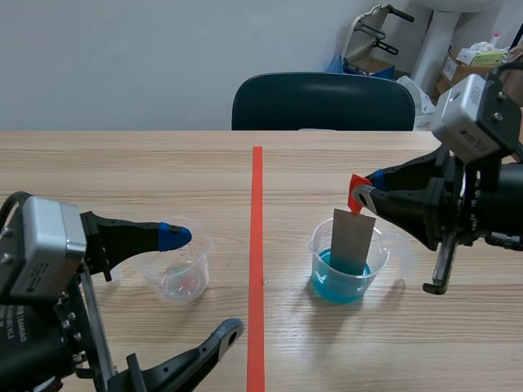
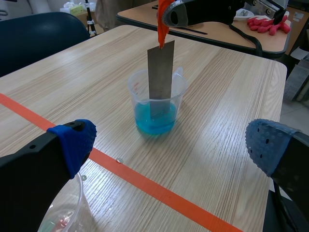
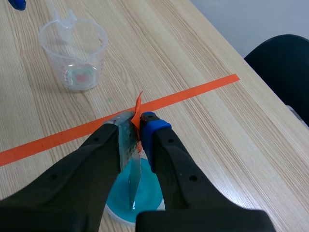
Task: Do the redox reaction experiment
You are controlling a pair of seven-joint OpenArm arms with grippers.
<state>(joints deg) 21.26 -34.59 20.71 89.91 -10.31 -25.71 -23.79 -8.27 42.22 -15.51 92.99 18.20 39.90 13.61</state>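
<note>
A wooden worktop (image 1: 122, 163) has an orange line (image 1: 257, 245) down its middle. Right of the line sits a cup of blue water (image 1: 327, 279). A grey metal strip (image 1: 353, 241) stands in the water. The right fingers (image 3: 154, 133) hold it tight by the orange tab (image 1: 357, 196) at its top. Left of the line is a clear cup (image 1: 173, 278). The left fingers (image 1: 174, 236) are spread wide, holding nothing, with one tip just above that cup.
</note>
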